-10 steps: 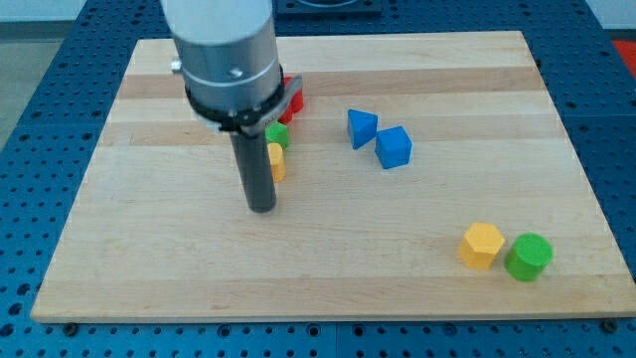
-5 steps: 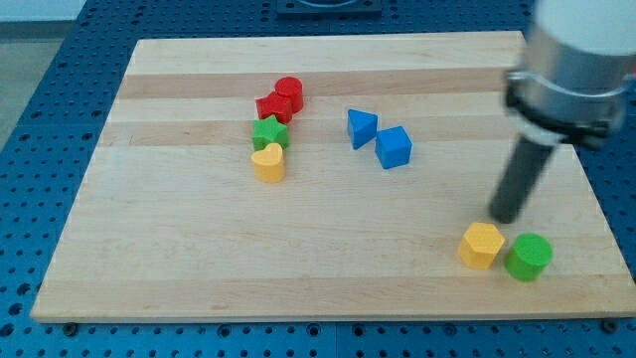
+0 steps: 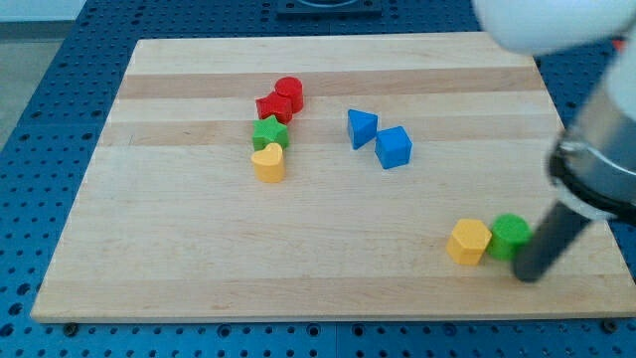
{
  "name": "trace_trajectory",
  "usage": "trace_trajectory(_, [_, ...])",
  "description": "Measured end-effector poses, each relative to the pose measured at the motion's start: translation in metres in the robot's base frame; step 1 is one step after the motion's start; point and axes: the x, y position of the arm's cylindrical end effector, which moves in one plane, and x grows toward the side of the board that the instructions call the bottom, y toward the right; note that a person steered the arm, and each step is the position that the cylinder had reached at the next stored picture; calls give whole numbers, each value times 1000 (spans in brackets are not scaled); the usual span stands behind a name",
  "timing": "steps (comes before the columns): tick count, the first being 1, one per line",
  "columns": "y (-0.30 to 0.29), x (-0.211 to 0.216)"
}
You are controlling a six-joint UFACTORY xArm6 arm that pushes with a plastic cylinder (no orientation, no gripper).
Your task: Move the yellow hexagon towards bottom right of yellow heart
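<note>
**Tip at the green cylinder, near the board's bottom right corner**

Your rod has no jaws and holds nothing. My tip (image 3: 528,275) sits down on the wooden board (image 3: 179,268) close to its bottom right corner, pressed against the right side of the green cylinder block (image 3: 510,235). That cylinder touches the yellow hexagon block (image 3: 468,242) on its left, so the two form a row with the tip at the right end.

The yellow heart block (image 3: 268,163) lies well apart, left of the board's centre, with the green star block (image 3: 269,132) touching it just above. Above that are the red star block (image 3: 270,106) and the red cylinder block (image 3: 288,91), packed together. The blue triangle block (image 3: 361,128) and blue cube block (image 3: 394,147) sit near the centre, touching or nearly so.

You have bare wood between the heart and the hexagon along the bottom half. The hexagon is near the bottom edge; the tip is near the right edge.
</note>
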Motion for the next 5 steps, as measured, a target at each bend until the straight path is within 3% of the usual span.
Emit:
trace_trajectory(2, [-83,-19])
trace_trajectory(5, [-93,-41])
